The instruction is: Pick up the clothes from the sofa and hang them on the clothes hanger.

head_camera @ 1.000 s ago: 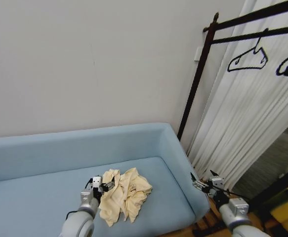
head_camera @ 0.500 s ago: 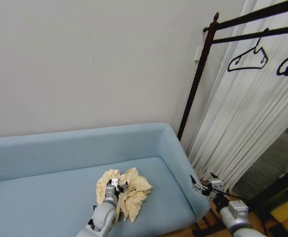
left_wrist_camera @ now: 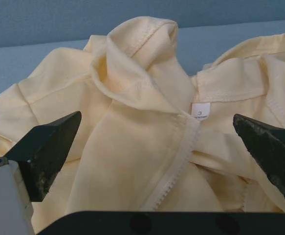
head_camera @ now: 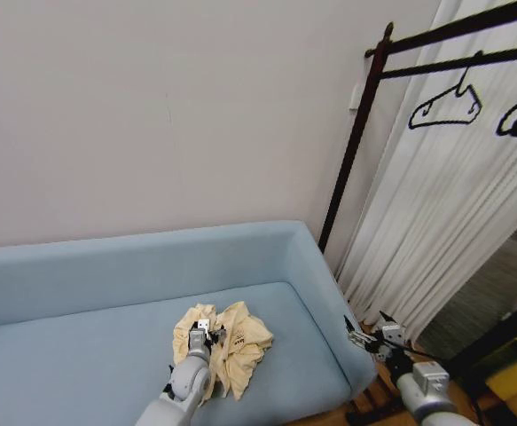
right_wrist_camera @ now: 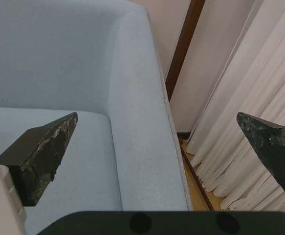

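Clothes (head_camera: pixel 245 342): cream bundle, crumpled on sofa (head_camera: pixel 81 275) seat near its right end. My left gripper (left_wrist_camera: pixel 156 119) sat low at bundle, fingers wide apart, size tag (left_wrist_camera: pixel 200 110) between them, nothing clamped. My right gripper (head_camera: pixel 372 335) hung off sofa's right end, beside curtain (head_camera: pixel 418 231), fingers spread, empty. Black hanger (head_camera: pixel 444 102) hung on rack (head_camera: pixel 356 133).
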Controlling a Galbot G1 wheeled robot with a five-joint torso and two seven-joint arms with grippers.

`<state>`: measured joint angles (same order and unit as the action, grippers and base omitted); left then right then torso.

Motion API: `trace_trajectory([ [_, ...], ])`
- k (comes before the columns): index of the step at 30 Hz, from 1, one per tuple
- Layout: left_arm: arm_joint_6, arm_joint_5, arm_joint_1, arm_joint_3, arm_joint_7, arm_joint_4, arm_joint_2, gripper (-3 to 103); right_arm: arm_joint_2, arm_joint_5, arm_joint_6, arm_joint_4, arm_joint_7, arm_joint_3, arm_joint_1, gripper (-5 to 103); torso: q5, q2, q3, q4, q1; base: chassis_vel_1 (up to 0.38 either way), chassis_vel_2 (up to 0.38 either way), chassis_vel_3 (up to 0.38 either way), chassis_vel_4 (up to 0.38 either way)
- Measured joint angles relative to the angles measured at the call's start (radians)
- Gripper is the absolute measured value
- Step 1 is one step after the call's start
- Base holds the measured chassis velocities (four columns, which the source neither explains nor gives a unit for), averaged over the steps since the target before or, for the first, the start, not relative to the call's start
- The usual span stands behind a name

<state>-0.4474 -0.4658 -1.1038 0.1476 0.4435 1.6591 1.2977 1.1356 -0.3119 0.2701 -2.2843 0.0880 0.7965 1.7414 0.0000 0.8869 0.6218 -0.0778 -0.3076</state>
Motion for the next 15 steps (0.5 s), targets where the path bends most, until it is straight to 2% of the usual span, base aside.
trace_trajectory([
  [2,0.007,0.002,0.001,0.001,-0.001,-0.008,0.000,101,0.000,0.000,0.000,0.001,0.000,-0.001,0.000,100,0.0000,0.000,0.000,0.0000,0.000,0.000,0.000,0.000,0.000],
  [5,0.028,0.014,0.007,0.000,-0.003,-0.038,0.000,86,0.001,0.002,0.000,0.005,0.000,-0.003,-0.002,100,-0.0001,0.000,0.000,0.0000,0.000,0.000,0.000,0.000,0.000],
  [7,0.033,0.018,0.012,-0.002,-0.004,-0.051,0.001,86,0.001,0.002,0.000,0.006,0.000,-0.003,-0.003,100,0.0000,0.000,0.000,0.0000,0.000,0.000,0.000,0.000,0.000],
  [11,0.042,0.022,0.030,-0.014,-0.009,-0.076,0.001,64,0.001,0.003,0.000,0.007,0.000,-0.002,-0.003,100,0.0000,0.000,0.000,-0.0001,0.000,0.000,0.000,0.000,0.000],
  [13,0.043,0.023,0.035,-0.017,-0.010,-0.080,0.001,64,0.001,0.004,0.000,0.006,0.000,-0.001,-0.002,100,0.0000,0.000,0.000,-0.0001,0.000,0.000,0.000,0.000,0.000],
  [15,0.044,0.023,0.045,-0.025,-0.012,-0.085,0.001,54,0.002,0.004,0.000,0.005,-0.001,0.001,-0.002,100,-0.0001,0.000,0.000,-0.0001,0.000,0.000,0.000,0.000,0.000],
])
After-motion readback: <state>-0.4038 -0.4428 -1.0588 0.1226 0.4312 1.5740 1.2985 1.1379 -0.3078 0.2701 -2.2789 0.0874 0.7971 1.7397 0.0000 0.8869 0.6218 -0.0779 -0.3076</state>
